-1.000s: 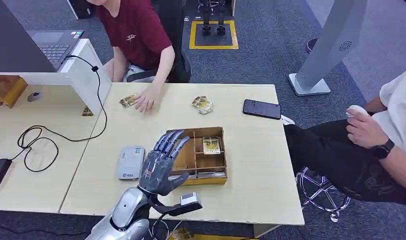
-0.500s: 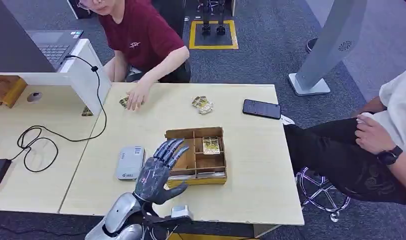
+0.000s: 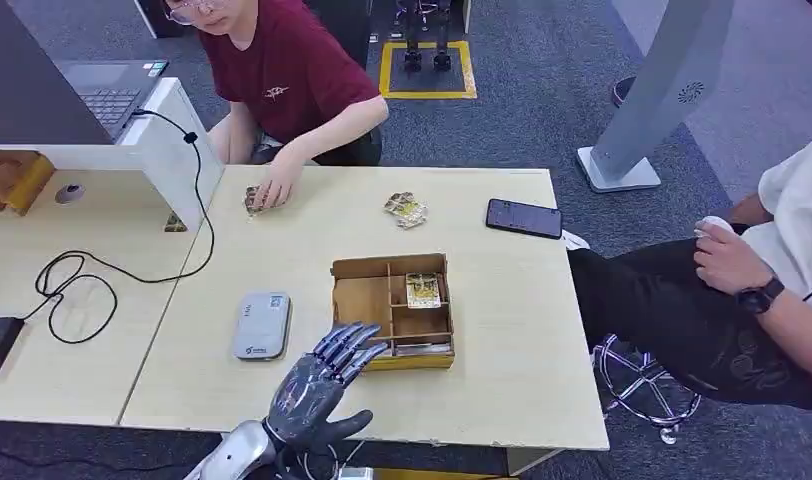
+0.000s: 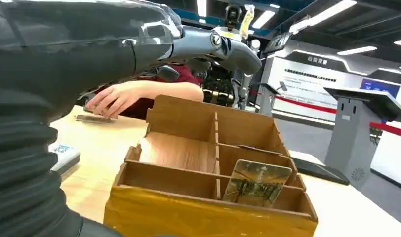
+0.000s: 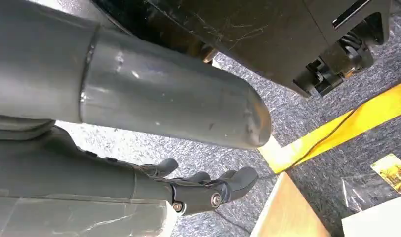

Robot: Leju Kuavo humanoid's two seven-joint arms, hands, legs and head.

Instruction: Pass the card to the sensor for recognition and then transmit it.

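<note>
A: What's in the box [image 3: 393,312]?
B: Wooden tray with thin slat dividers, several compartments. One card [image 3: 423,290] in a compartment on the side away from the sensor; it leans upright against a divider, glossy, yellowish print. The big compartment beside it looks bare wood.

A: Sensor?
B: Flat grey rounded-corner reader [image 3: 261,325], lying on the table [image 3: 502,380] just beside the box, apart from it.

A: Left hand?
B: Left hand [image 3: 320,384] hovers over the table edge just in front of the box, on the robot's side. Fingers straight and spread, nothing in them. Dark metallic shell, silver forearm.

A: Right hand?
B: Right hand [image 5: 198,190] hangs down over grey carpet, away from the box. Fingers nearly straight, apart, holding nothing.

A: Other cards?
B: Loose pile [image 3: 406,209] beyond the box. Another stack [image 3: 259,197] further beyond, under a person's hand [image 3: 275,186]. Black phone [image 3: 523,218] lies flat beyond the box too, past the loose pile.
</note>
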